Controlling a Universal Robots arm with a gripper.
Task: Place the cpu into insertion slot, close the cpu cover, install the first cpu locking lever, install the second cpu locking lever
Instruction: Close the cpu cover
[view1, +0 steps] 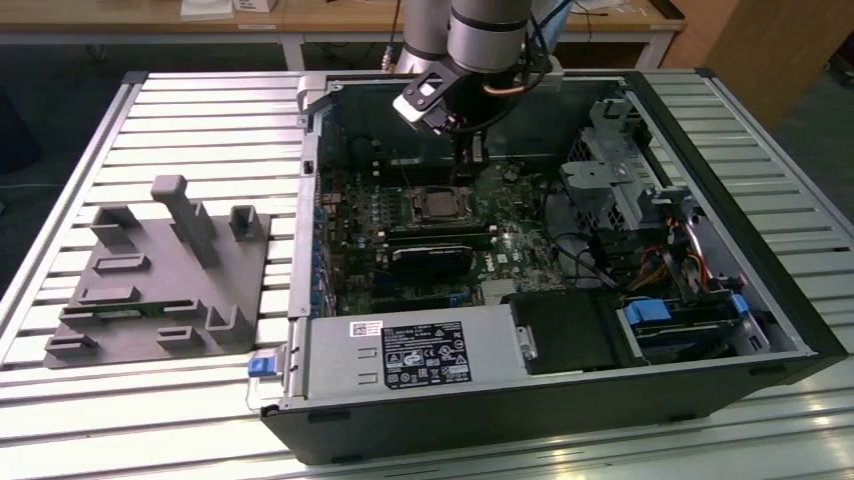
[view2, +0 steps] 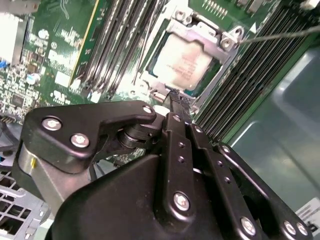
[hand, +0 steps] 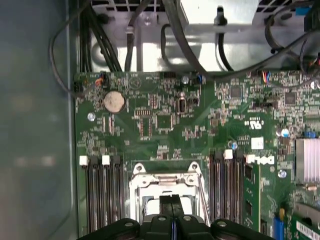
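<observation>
1 black 2-finger gripper is hanging over the open black computer case. Its tips are sitting just beside one edge of the small square insertion slot with the silvery metal rim, on the large green circuit board. Whether they are touching that edge, I cannot tell. In both wrist views the fingers are pressing together with no real gap and are carrying nothing.

The small flat square cpu with the silvery-grey metal top is sitting inside the slot. The thin silvery hinged cpu cover frame is lying flat over it, with the chip showing through its square window. On that evidence, 2 of the 4 steps are reading as done.

1 thin silvery wire locking lever is jutting away from a corner of the cover and running out across the long black memory slots, so it is looking unlatched. Step in hand, in my judgement: installing the 1st locking lever. Whether the 2nd lever is latched, I cannot tell.

Requirement for the move: the closed tips are needing to bear squarely on the thin rod, press it down and tuck it under its catch. They are also needing to avoid sliding off onto the cover or the neighbouring memory slots.
</observation>
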